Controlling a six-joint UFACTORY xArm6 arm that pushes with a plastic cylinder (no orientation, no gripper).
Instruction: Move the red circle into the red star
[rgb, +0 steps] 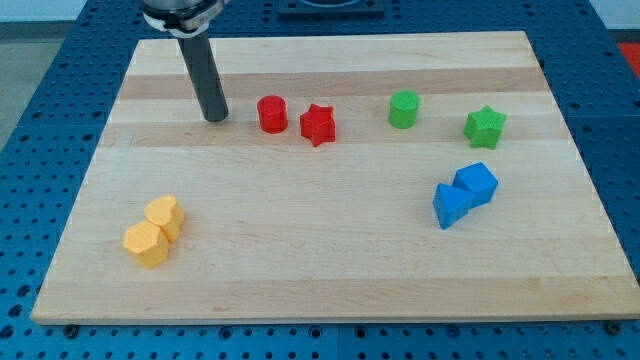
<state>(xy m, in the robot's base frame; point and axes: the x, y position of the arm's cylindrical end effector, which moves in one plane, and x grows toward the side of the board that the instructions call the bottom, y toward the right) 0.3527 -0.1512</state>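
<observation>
**A:** so where's my tip (216, 118) sitting right now?

**B:** on the wooden board (330, 270), near the view's left of the red circle (272, 114), not touching it. no fingers on this rig, just a plain rod, so nothing to open or grip.

**A:** and the red star (318, 124)?

**B:** just beside the circle on the view's right, small gap between them.

**A:** other stuff?

**B:** green circle (404, 109) and green star (485, 126) further right, two blue blocks (464, 193) touching below those, two yellow blocks (154, 231) touching at bottom left.

Wooden board (330, 280) with coloured blocks (465, 192)
</observation>
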